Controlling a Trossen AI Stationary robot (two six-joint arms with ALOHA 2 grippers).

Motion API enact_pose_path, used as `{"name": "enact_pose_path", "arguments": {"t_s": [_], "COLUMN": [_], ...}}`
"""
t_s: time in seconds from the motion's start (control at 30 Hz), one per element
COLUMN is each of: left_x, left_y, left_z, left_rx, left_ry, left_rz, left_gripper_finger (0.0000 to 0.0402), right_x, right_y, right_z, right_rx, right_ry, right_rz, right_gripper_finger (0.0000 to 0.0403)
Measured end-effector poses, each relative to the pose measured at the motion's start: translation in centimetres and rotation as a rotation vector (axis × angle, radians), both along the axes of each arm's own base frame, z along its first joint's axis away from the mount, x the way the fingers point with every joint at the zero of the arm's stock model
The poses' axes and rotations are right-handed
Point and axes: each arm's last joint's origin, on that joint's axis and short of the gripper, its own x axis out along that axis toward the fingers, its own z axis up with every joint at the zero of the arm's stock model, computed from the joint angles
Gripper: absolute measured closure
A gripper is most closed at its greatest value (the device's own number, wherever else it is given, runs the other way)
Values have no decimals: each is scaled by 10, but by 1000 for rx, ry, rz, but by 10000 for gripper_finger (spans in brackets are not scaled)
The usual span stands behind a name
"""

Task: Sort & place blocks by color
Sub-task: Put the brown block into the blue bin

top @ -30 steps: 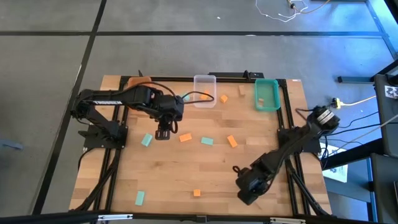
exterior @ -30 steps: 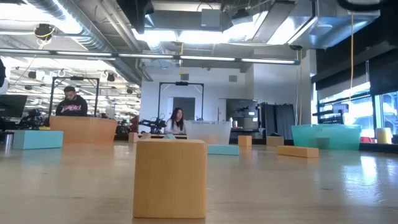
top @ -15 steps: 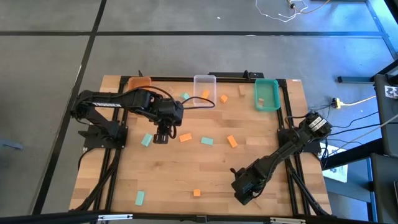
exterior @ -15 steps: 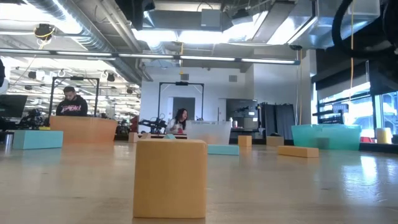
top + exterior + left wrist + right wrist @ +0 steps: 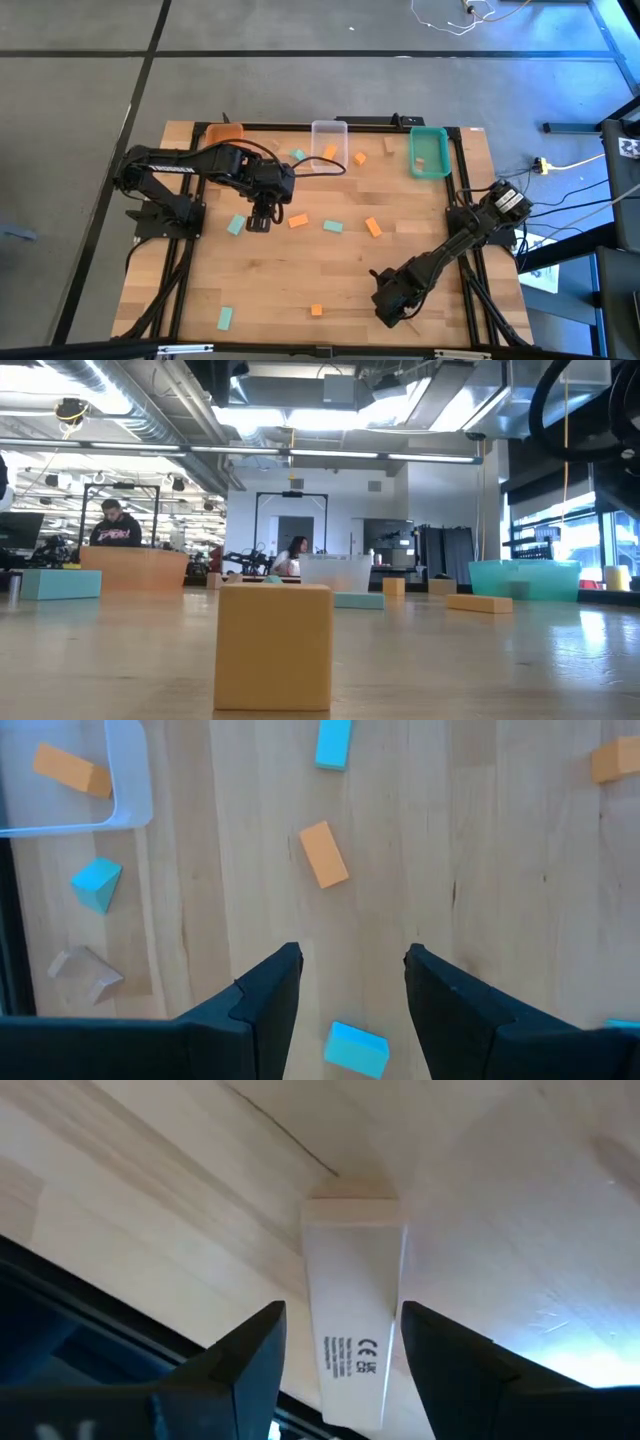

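Several blocks (image 5: 334, 227) are lying scattered across the wooden table (image 5: 420, 230), orange and mint green ones mostly near the middle, with three more by the near edge. One orange block (image 5: 71, 770) is sitting inside the clear bin (image 5: 329, 131) at the far edge, and another block is showing in the teal bin (image 5: 429, 152) to its right. Hovering left of centre, the left gripper (image 5: 259, 219) is standing released, holding nothing, over bare wood between a mint block (image 5: 355, 1048) and an orange block (image 5: 323, 853). Low at the near right, the right gripper (image 5: 385, 309) is also spread apart and empty, its fingers (image 5: 245, 1365) flanking a pale block with printed markings at the table edge.
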Motion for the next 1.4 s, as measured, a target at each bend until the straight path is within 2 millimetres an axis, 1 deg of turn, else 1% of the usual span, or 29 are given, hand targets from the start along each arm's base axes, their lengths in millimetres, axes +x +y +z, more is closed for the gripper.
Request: {"name": "enact_pose_path", "arguments": {"t_s": [0.27, 0.33, 0.4, 0.5, 0.53, 0.7, 0.77, 0.87, 0.97, 1.03, 1.17, 1.3, 1.4], "left_x": [0, 0, 0, 0, 0, 0, 0, 0, 0, 0, 0, 1, 3], "left_y": [0, 0, 0, 0, 0, 0, 1, 1, 2, 2, 5, 11, 16], "left_z": [0, 0, 0, 0, 0, 0, 0, 0, 0, 0, 0, 0, 1], "left_rx": [1, 2, 3, 3, 4, 8, 8, 22, 52, 64, 65, 62, 61], "left_ry": [0, 0, 0, 1, 1, 0, 0, -1, -3, -3, -4, -12, -26], "left_rz": [-3, -3, -5, -5, -4, -1, -1, 4, 17, 21, 33, 59, 80], "left_gripper_finger": [231, 231, 231, 231, 231, 231, 231, 231, 231, 231, 231, 231, 231], "right_x": [1, 1, 1, 0, 0, 1, 2, 1, 0, -5, -19, -41, -60], "right_y": [3, 3, 3, 2, 2, -2, -5, -18, -31, -42, -74, -110, -141], "right_z": [-20, -23, -23, -23, -23, -20, -13, 0, 25, 41, 76, 106, 123], "right_rx": [-33, -46, -60, -78, -79, -83, -76, -146, -154, -163, -216, -289, -375], "right_ry": [65, 71, 75, 70, 72, 55, 30, -2, -51, -51, -70, -41, -16], "right_rz": [0, -5, -17, -19, -18, -27, -28, -56, -96, -119, -196, -276, -355], "right_gripper_finger": [202, 206, 223, 271, 278, 278, 278, 278, 278, 278, 278, 278, 278]}}
